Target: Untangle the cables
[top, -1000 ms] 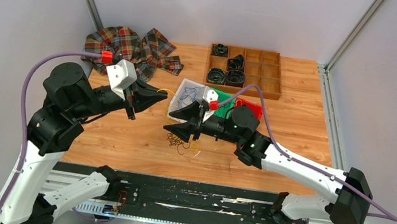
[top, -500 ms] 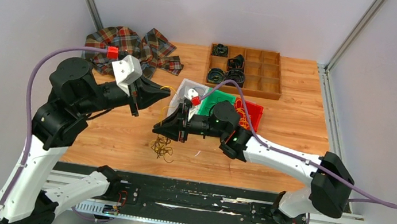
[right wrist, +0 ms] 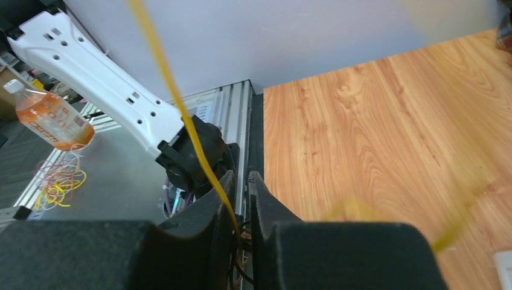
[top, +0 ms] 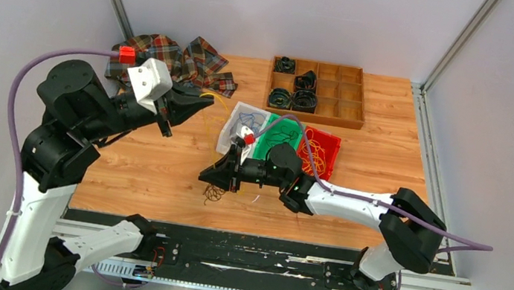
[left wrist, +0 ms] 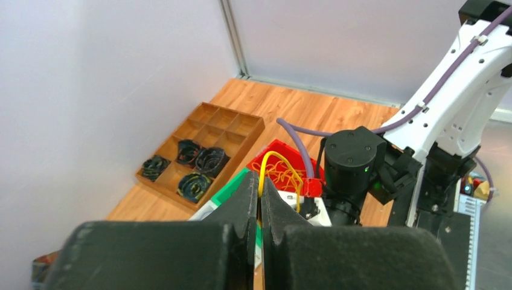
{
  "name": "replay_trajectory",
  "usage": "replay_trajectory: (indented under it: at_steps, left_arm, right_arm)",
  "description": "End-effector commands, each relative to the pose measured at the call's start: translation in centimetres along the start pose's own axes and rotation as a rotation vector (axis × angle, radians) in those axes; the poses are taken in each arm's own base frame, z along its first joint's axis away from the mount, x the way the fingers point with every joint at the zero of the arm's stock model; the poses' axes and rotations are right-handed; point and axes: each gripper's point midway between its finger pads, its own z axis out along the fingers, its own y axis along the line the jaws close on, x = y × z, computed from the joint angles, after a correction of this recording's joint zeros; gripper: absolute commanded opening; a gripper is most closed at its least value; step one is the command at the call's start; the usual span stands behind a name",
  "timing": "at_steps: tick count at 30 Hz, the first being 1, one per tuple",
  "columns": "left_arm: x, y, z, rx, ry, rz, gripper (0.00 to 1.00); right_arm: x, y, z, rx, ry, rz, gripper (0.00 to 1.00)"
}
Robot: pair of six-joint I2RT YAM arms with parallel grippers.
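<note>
Grey walls stand around a wooden tabletop (top: 391, 133). Near the front edge, about the middle, lies a little clump of cables (top: 214, 193). The right gripper (top: 204, 178) is well above the table, roughly over the clump. Its jaws are almost closed, with only a thin gap. A yellow cable (right wrist: 181, 115) runs down between them, so it looks pinched there. The left gripper (top: 205, 103) is up in the air toward the back left corner, near a checked cloth (top: 165, 54). Its jaws are closed tight on a yellow cable too, and it looks like the same one, higher up.

I think the job right now is to pull the yellow cable out of the clump. To do it well, the left gripper should hold on tight and the right one should pull slowly. A fast tug could make a knot tighter, or drag the whole clump off the front edge. If the clump lifts up with the cable, stop and loosen a loop first.
</note>
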Motion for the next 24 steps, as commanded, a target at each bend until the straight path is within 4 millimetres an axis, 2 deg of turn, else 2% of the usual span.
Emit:
replay_trajectory:
  at_steps: [1,10,16,20,22,24]
  left_arm:
    - [-3.9,2.8,-0.6,-0.127,-0.075,0.159,0.00]
    - [-9.9,9.0,-2.2,-0.443,-0.168,0.371,0.01]
    - [-12.9,11.3,-3.8,-0.597,-0.231,0.443,0.00]
    - [-13.6,11.4,-4.1,-0.606,-0.241,0.457,0.00]
    - [-13.4,10.9,-3.9,-0.578,-0.236,0.456,0.01]
    - [-13.0,10.7,-3.8,-0.561,-0.230,0.448,0.01]
  right_arm:
    - [3.2,-1.1,-0.5,0.064,0.027,0.029,0.14]
    - [8.6,-3.3,-1.6,0.161,0.103,0.106,0.15]
    - [11.1,-4.7,-2.2,0.230,0.140,0.137,0.18]
    - [12.5,-5.7,-2.7,0.281,0.169,0.148,0.19]
    - [12.5,-5.8,-2.9,0.296,0.166,0.144,0.21]
    - [11.6,-6.0,-3.2,0.320,0.151,0.124,0.26]
